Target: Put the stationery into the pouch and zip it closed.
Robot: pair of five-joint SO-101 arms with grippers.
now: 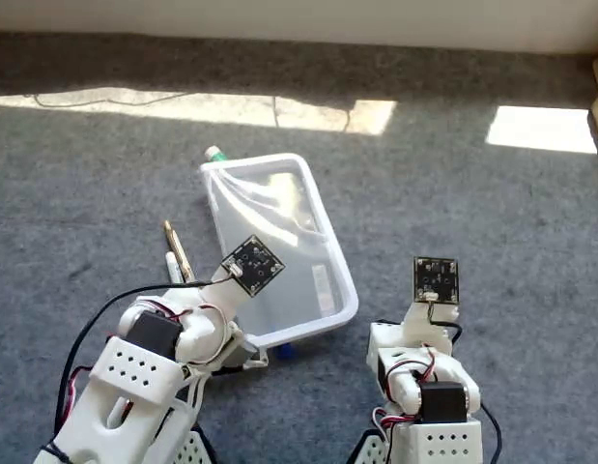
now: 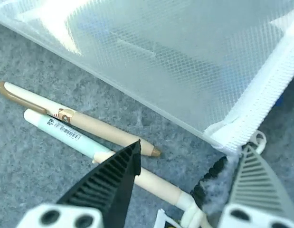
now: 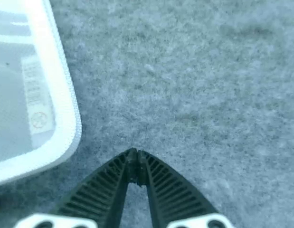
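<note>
High view: a translucent mesh pouch with a white border is seen lying flat on grey carpet, between the two arms and nearer the left one
Pouch look: see-through netting with stiff white edging, and a paper label visible through the mesh near one corner; a white loop at another corner is judged to be the zip pull, though whether the zip is open cannot be told
Pens: a beige pen with a gold clip and a pale mint pen are laid side by side, touching, just beside the pouch's long edge — outside it, not yet packed
Left gripper: jaws spread wide, nothing held, poised over the pen tips and the pouch corner; judged to be placed there so that a pen can be picked up first
Right gripper: fingertips pressed together on nothing, held above bare carpet just beside the pouch's other near corner; judged to be parked close so that the pouch can be steadied
Other items: a green-capped object is seen at the pouch's far corner and something blue at its near edge — neither can be identified
</note>
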